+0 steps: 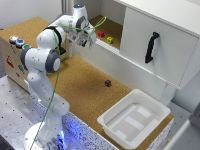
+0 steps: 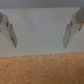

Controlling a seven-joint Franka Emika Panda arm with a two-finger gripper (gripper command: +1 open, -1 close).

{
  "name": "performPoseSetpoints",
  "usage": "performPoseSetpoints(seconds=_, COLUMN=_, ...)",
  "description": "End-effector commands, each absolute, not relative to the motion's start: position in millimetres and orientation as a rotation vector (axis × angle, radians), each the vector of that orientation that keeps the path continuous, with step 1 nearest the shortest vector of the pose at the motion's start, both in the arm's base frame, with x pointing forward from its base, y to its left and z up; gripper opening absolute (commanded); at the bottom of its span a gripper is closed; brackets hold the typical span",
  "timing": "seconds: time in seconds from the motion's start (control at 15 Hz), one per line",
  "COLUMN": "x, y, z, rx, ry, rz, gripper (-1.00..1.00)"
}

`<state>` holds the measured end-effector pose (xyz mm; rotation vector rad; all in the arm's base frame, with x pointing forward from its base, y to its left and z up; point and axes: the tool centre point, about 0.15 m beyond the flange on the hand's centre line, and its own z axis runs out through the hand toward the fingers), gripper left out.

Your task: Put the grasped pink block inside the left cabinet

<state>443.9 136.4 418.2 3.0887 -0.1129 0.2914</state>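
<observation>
The pink block rests on the cork floor of the left cabinet, near the bay's front edge, with nothing holding it. My gripper hovers just outside that front edge, a little toward the exterior view's left of the block and apart from it. In the wrist view the gripper is open: its two fingers stand wide apart with only a white wall and cork floor between them. The block does not show in the wrist view.
A yellow cube lies in the bay beside the pink block. A dark purple cube sits on the cork tabletop. The white door panel with a black handle is at the exterior view's right, and a white tub stands below it.
</observation>
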Motion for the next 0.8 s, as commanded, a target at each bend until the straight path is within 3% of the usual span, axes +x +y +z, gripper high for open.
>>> performPoseSetpoints(seconds=0.0, x=426, y=68, z=369, rx=3.133, ry=-0.227, rz=0.332, gripper=1.0)
performPoseSetpoints(seconds=0.33, x=438, y=-9, z=339, rx=3.108, ry=-0.204, rz=0.292, gripper=1.0)
performPoseSetpoints(seconds=0.73, x=471, y=-60, z=273, rx=3.101, ry=-0.116, rz=0.215, gripper=1.0)
